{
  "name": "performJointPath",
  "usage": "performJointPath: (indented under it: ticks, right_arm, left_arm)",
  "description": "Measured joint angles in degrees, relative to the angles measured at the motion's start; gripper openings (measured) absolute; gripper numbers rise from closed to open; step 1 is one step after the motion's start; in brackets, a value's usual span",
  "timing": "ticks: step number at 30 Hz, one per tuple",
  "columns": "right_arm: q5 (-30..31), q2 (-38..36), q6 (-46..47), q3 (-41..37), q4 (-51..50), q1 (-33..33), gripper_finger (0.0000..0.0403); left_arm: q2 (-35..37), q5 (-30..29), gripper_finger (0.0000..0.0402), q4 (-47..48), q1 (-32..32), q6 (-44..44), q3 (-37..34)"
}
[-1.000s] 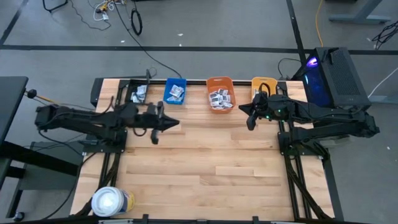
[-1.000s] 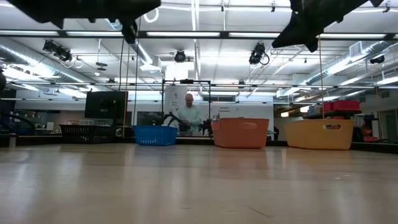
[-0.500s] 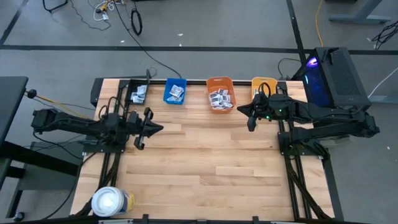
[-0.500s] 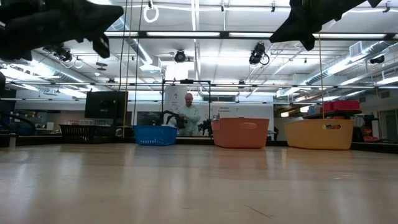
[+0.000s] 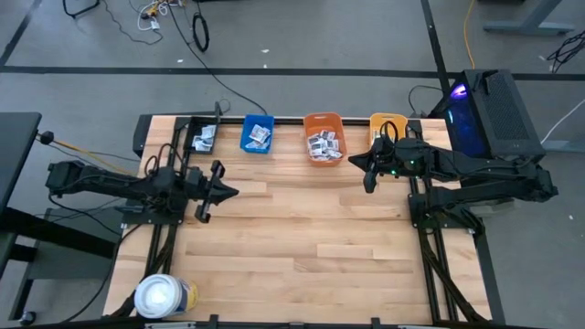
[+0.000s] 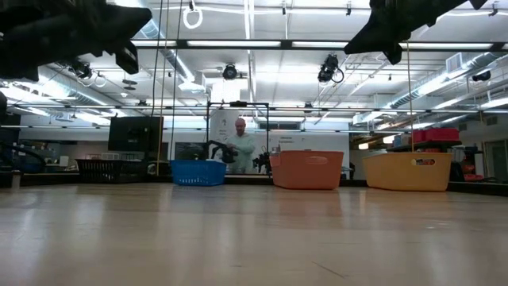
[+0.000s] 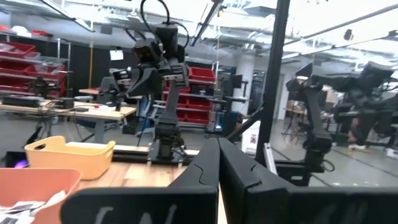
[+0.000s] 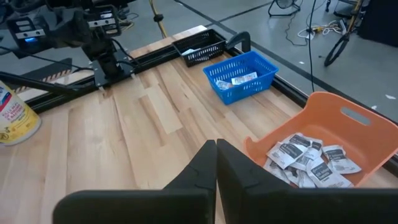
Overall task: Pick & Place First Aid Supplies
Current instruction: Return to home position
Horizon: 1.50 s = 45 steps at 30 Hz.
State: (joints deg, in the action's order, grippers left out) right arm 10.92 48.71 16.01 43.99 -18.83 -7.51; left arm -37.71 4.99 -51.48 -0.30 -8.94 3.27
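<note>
The first aid supplies are small white packets lying in the black tray, the blue bin and the orange bin; the right wrist view shows them in the orange bin. My left gripper hovers shut and empty over the table's left part, clear of the bins. My right gripper hangs shut and empty above the table, just near of the orange bin and the yellow bin. Both pairs of fingers meet in the wrist views, the left and the right.
A large white-lidded tub with a yellow-blue band stands at the table's near left corner. The four bins line the far edge. A person stands in the room beyond the table. The bare wooden tabletop lies between the arms.
My left gripper has drawn back toward the table's left edge and come down a little, its fingers tipping upward; it stayed shut and empty. Most of this move fell in the first half second.
</note>
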Motion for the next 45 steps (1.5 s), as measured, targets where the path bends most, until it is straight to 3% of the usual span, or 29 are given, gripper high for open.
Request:
performJointPath:
  ticks: [10, 15, 18, 30, 35, 45]
  right_arm:
    - [0.0, 0.0, 0.5, 0.0, 0.0, 0.0, 0.0013]
    - [10.9, 0.1, 13.6, 0.1, 5.7, -0.1, 0.0013]
    - [12.9, 0.2, 15.1, 0.1, 8.6, 0.0, 0.0013]
    - [4.8, 0.2, 12.9, 0.1, 10.1, 0.0, 0.0013]
    - [3.0, 0.2, 12.9, 0.1, 10.1, 0.0, 0.0013]
    - [3.0, 0.2, 12.9, 0.0, 10.1, 0.0, 0.0013]
  left_arm:
    - [0.0, -0.7, 0.0000, 1.1, 0.1, 0.1, 0.0]
    - [-0.1, -1.0, 0.0000, 1.1, 0.1, 0.5, 0.0]
    - [0.0, -0.5, 0.0000, 0.9, 0.1, 0.7, 0.0]
    - [0.3, 1.1, 0.0000, 1.0, 0.1, 3.9, 0.0]
    - [4.8, 1.9, 0.0000, 2.3, 0.1, 5.4, 0.1]
    - [15.3, 3.2, 0.0000, 15.9, -2.2, 9.4, 0.1]
